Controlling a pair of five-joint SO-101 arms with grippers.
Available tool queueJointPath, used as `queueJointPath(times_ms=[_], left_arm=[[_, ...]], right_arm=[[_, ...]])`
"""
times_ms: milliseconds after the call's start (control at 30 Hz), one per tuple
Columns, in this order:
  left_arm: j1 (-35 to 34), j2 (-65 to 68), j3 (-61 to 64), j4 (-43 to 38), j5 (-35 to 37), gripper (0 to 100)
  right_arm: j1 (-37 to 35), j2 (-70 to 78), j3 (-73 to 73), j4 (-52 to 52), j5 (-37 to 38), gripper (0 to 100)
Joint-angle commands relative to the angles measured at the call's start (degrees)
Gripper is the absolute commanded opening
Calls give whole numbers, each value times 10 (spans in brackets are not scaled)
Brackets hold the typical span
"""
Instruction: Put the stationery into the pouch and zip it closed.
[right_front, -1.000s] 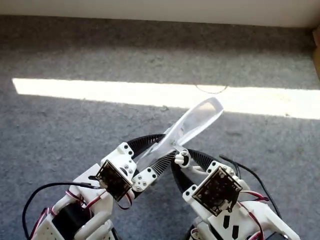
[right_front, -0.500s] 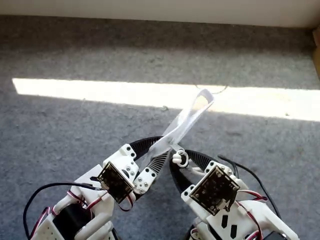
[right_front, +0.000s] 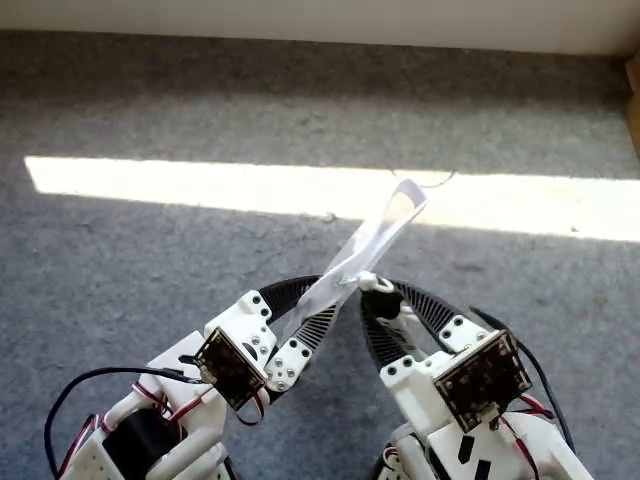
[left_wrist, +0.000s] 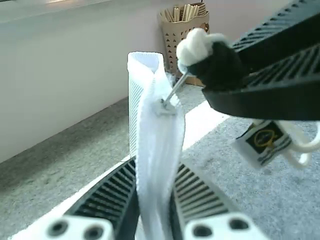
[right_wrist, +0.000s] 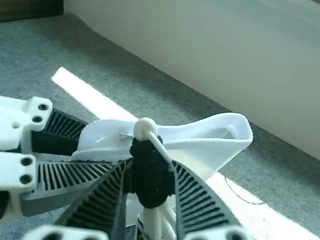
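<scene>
Two grippers meet just ahead of the arms. Nearest, the left gripper (right_front: 312, 303) (left_wrist: 154, 200) is clamped on the near end of the pouch (right_front: 375, 240) (left_wrist: 155, 125) (right_wrist: 205, 137). The white mesh is pressed flat between its ribbed fingers (left_wrist: 107, 197) and rises beyond them, off the grey carpet (right_front: 130, 280). Just beside it, the right gripper (right_front: 385, 300) (right_wrist: 147, 172) pinches the zipper pull (left_wrist: 212, 57) (right_wrist: 146, 131), a black knob tipped with a white bead. A thin metal tab links the knob to the pouch's edge. Farther out, the pouch's free end points over a sunlit stripe (right_front: 200, 185). A basket (left_wrist: 184, 25) of sticks stands by the wall (left_wrist: 65, 75).
</scene>
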Motion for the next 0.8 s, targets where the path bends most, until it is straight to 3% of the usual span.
queueJointPath(times_ms=[0, 200, 533, 767], left_arm=[[-32, -6, -36, 11, 10, 5], [-49, -6, -32, 11, 11, 5], [-49, -6, -31, 11, 11, 5], [-49, -6, -31, 11, 11, 4]], right_arm=[[48, 0, -35, -59, -33, 5], [99, 5, -32, -102, -67, 5], [160, 5, 101, -254, -71, 5], [200, 6, 120, -292, -86, 5]])
